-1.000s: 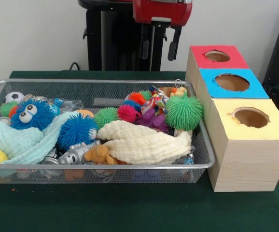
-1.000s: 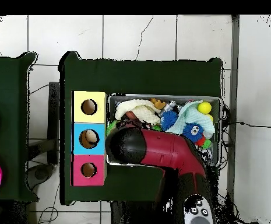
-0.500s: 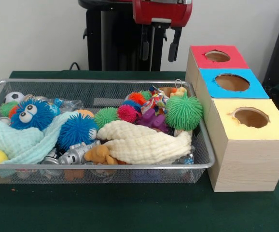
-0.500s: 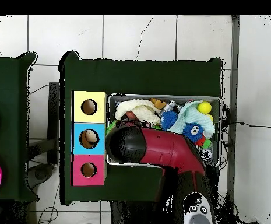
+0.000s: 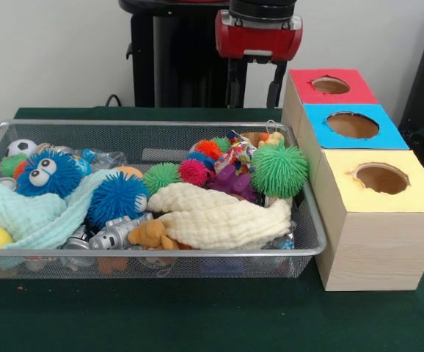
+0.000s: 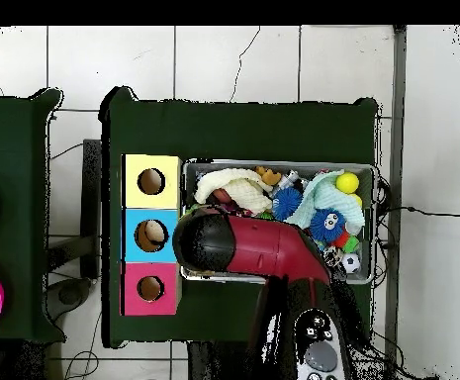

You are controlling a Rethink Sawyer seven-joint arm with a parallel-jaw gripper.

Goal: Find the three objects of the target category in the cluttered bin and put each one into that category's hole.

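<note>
The wire mesh bin (image 5: 153,253) is full of toys; it also shows in the overhead view (image 6: 273,164). A tan-orange plush (image 5: 152,235) lies at the bin's near side, beside a cream cloth (image 5: 219,216); it also shows in the overhead view (image 6: 267,176). A small pale yellow and tan plush (image 5: 269,138) sits at the far right corner. The striped plush is hidden. The red-topped box's hole (image 5: 330,85) is the farthest of the three, also visible from overhead (image 6: 150,288). My gripper (image 5: 254,88) hangs open and empty above the bin's far right edge.
Blue-topped (image 5: 353,125) and yellow-topped (image 5: 381,178) boxes stand nearer than the red one. Spiky balls, green (image 5: 279,170) and blue (image 5: 117,198), a silver toy robot (image 5: 117,233), a mint cloth (image 5: 28,213) and small balls fill the bin. My arm (image 6: 243,247) covers part of the bin from overhead.
My gripper has shifted right in the front view, toward the boxes, and sits a little lower. It stays open and empty. The toys have not moved.
</note>
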